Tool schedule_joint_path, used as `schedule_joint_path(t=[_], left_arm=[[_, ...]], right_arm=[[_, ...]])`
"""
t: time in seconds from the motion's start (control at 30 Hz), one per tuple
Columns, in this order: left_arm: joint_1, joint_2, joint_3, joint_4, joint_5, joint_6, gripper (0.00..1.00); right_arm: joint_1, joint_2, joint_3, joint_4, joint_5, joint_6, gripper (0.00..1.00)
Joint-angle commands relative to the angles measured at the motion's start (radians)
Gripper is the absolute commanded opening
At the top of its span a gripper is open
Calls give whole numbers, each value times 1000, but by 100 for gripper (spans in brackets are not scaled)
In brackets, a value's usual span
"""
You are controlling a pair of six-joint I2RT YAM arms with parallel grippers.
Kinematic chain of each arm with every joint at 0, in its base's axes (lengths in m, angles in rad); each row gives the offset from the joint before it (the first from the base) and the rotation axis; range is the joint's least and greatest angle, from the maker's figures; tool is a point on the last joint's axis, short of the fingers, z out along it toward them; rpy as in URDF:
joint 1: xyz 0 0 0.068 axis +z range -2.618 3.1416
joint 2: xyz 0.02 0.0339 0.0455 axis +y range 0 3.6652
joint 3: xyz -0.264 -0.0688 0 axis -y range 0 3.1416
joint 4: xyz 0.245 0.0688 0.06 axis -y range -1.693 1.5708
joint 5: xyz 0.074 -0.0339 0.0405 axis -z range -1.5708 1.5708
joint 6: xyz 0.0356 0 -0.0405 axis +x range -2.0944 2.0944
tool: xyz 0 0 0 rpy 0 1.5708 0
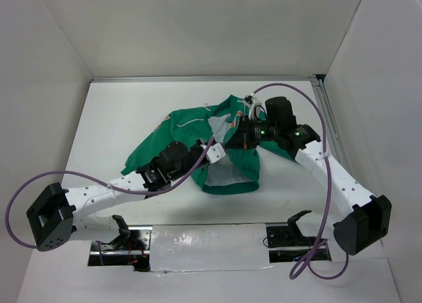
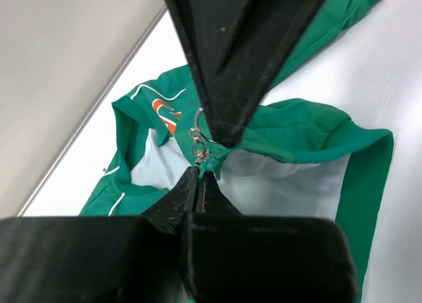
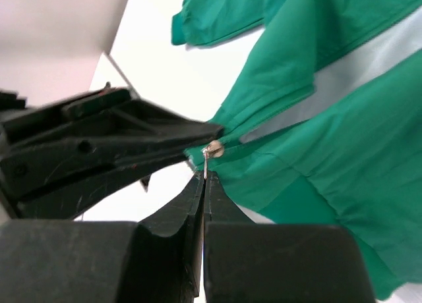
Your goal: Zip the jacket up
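Observation:
The green jacket (image 1: 188, 125) lies crumpled mid-table, its front open and white lining (image 2: 290, 184) showing. An orange patch (image 2: 165, 113) shows on its chest. My left gripper (image 1: 216, 153) is shut on the jacket's green edge at the bottom end of the zipper (image 2: 198, 174). My right gripper (image 1: 236, 137) meets it from the other side, shut on the silver zipper pull (image 3: 206, 159) just below the slider (image 3: 213, 149). In the left wrist view the pull ring (image 2: 200, 133) hangs beside the right fingers (image 2: 227, 66). The left fingers (image 3: 119, 145) fill the left of the right wrist view.
White walls box in the table (image 1: 119, 118) on three sides. A metal rail (image 1: 328, 118) runs along the right edge. Purple cables (image 1: 324, 158) loop over both arms. One sleeve (image 3: 217, 16) trails toward the right side of the table.

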Motion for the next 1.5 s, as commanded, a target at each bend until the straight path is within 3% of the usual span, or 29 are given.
schedule_joint_path(t=[0.0, 0.53, 0.77, 1.0, 1.2, 1.33, 1.47], left_arm=[[-13, -13, -7, 59, 6, 15, 0], [-63, -155, -30, 79, 32, 60, 0], [-21, -82, 18, 47, 21, 33, 0], [-5, 32, 76, 29, 11, -9, 0], [-5, 21, 119, -5, -9, 11, 0], [-22, -45, 159, -57, -43, 57, 0], [-60, -116, 157, -131, -40, 48, 0]], right_arm=[[-4, 18, 63, 54, 77, 11, 0], [30, 262, 109, 39, 508, -69, 0], [85, 111, -3, 91, 287, -118, 0], [175, -1, 95, 53, 154, -173, 0], [163, 41, 102, 51, 264, -144, 0], [102, 175, 66, 85, 390, -107, 0], [45, 351, 141, 141, 496, -96, 0]])
